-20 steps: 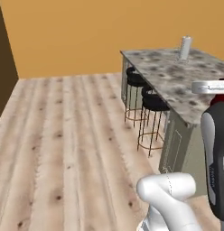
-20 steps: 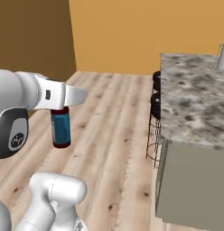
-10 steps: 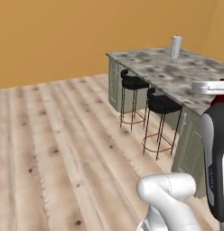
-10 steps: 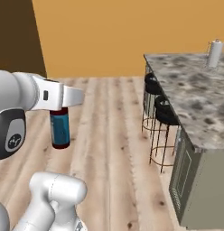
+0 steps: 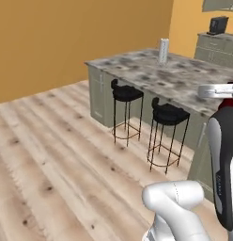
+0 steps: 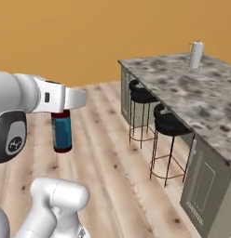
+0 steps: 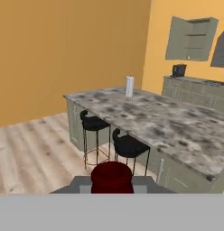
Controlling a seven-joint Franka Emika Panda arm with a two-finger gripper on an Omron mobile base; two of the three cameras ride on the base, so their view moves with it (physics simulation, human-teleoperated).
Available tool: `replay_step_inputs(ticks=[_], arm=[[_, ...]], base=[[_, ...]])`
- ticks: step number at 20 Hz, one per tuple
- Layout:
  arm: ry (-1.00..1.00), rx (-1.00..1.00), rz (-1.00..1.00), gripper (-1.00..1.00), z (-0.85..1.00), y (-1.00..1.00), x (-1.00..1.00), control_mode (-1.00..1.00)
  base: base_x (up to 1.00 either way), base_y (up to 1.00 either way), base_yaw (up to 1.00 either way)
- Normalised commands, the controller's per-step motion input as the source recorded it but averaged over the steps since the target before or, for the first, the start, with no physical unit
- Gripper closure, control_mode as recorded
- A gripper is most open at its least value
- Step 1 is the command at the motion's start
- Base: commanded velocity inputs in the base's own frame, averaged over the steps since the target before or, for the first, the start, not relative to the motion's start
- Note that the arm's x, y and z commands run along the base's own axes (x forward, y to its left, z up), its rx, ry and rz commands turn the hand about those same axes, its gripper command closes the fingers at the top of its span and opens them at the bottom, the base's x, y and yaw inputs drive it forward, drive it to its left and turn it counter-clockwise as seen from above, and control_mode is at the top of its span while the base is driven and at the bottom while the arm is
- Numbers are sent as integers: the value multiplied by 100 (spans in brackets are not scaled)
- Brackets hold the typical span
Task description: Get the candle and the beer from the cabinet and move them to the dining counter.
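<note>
Fingers (image 6: pixel 61 111) clenched on the beer (image 6: pixel 61 134), gripping it at the neck; bottle hangs upright below the fingers, over the wood floor (image 6: pixel 112 186), touching nothing else; in the hand view the red cap (image 7: pixel 111 176) sits right between the fingers at the bottom edge; the table (image 7: pixel 177 131), the marble-topped island, lies ahead of the fingers and off to the right, well apart from the bottle; two black stools (image 6: pixel 169 124) stand along its near side, between the fingers and the tabletop; white paper-towel roll (image 7: pixel 129 86) stands upright on the far end of the table, far beyond the fingers; cabinet (image 7: pixel 189 39) on the far wall with its door swung open, well past the table; black coffee machine (image 7: pixel 179 70) on the wall counter under it; candle can't be made out.
</note>
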Motion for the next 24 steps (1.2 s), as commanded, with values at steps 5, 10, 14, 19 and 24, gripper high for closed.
replay_step_inputs(ticks=[5, 10, 14, 19, 24], arm=[[0, 0, 0, 100, 0, 0, 0, 100], [0, 0, 0, 100, 0, 0, 0, 100], [0, 0, 0, 100, 0, 0, 0, 100], [0, 0, 0, 100, 0, 0, 0, 100], [0, 0, 0, 100, 0, 0, 0, 100]], base=[[92, 100, -51], [92, 100, -50], [98, 100, -53], [100, 100, -53], [100, 100, -52]])
